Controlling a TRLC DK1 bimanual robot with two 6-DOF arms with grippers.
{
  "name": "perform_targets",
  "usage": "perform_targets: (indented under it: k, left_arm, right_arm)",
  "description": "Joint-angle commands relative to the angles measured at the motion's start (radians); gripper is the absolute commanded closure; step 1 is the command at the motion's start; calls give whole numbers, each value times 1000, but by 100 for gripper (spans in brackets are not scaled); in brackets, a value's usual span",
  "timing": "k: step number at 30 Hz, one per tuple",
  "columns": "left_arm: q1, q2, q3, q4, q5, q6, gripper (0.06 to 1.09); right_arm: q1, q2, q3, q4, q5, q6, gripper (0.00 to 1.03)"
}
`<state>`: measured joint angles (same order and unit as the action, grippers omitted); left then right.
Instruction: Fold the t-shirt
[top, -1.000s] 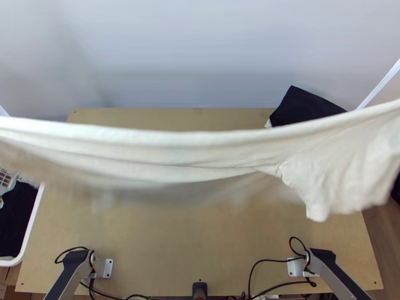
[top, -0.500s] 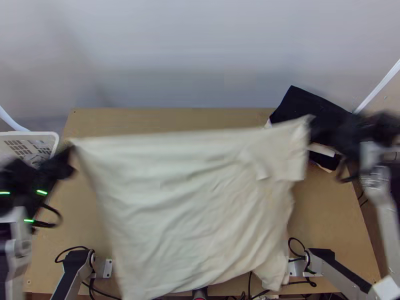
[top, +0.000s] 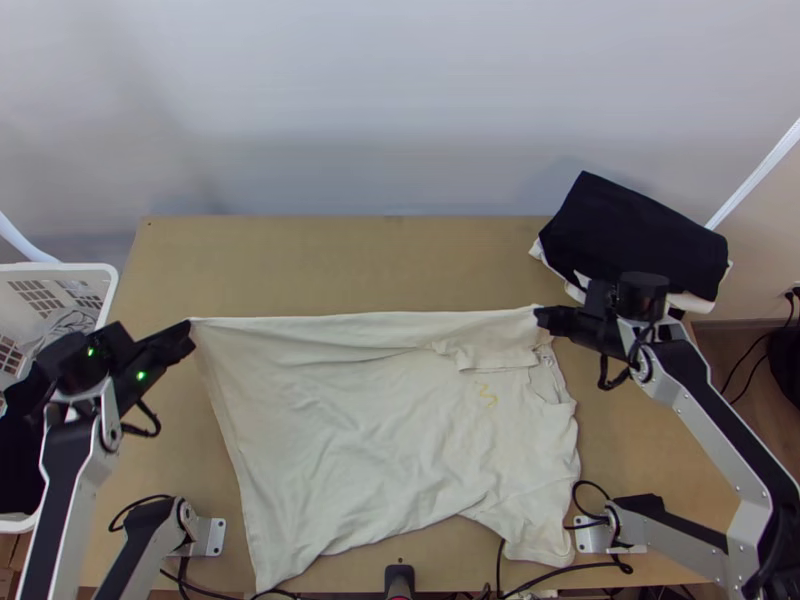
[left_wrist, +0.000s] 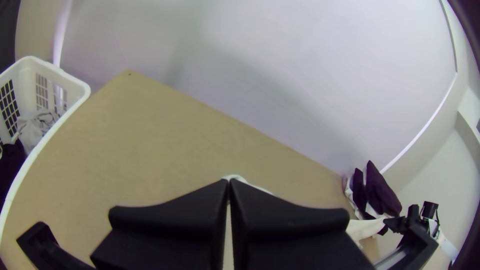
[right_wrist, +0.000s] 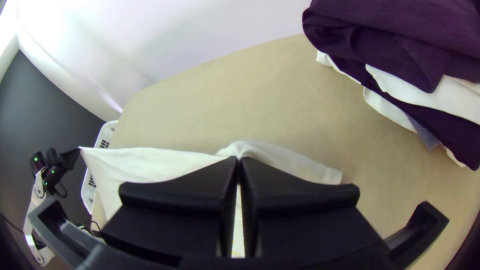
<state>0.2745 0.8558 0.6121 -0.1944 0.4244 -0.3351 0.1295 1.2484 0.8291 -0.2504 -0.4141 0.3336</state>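
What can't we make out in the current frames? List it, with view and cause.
Pinched part of shirt, left tool: left wrist view, behind its fingers.
Same at right tool: right wrist view, behind its fingers.
Shirt's lower layers: top view, under upper cloth.
Yellow mark detail: top view, too small.
Rest of basket: top view, cut by left edge.

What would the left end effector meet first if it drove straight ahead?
Beyond the shirt corner in the end effector, probably the tabletop.
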Motion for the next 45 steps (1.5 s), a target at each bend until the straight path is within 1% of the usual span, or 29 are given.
perform_targets:
  k: [1, 6, 8, 11, 13, 19, 24, 26, 32, 35, 39, 42, 45]
  left_arm:
    - [12, 121, 6, 64, 4, 30, 105]
    - [8, 342, 64, 89, -33, 48, 105]
    - [-9, 431, 104, 92, -95, 76, 105]
    - [-26, 560, 155, 104, -154, 110, 105]
    - [-34, 620, 189, 118, -179, 123, 105]
    - [-29, 782, 330, 125, -202, 123, 105]
    - [-24, 916, 488, 112, -219, 127, 105]
    - [-24, 980, 566, 101, -233, 146, 105]
    - [-24, 1154, 807, 12, -248, 153, 105]
    - [-37, 1203, 884, -5, -250, 153, 105]
    - [-69, 1250, 979, -51, -253, 150, 105]
    - [-86, 1287, 1060, -117, -257, 128, 105]
    - [-97, 1330, 1166, -247, -265, 108, 105]
  right_arm:
    - [18, 60, 11, 45, 18, 16, 100]
    - [19, 198, 91, 66, 20, 15, 100]
    - [22, 249, 117, 74, 20, 13, 100]
    - [32, 322, 163, 83, 21, 13, 100]
    - [51, 368, 196, 88, 35, 12, 100]
    - [84, 493, 320, 89, 77, -5, 100]
    - [98, 597, 461, 79, 106, -10, 100]
    - [101, 640, 527, 65, 123, -8, 100]
    - [104, 755, 720, 30, 189, -1, 100]
    - [99, 801, 801, 11, 216, 2, 100]
    - [88, 858, 900, -23, 224, 10, 100]
    - [81, 890, 959, -47, 224, 10, 100]
    - [78, 911, 1002, -69, 224, 13, 100]
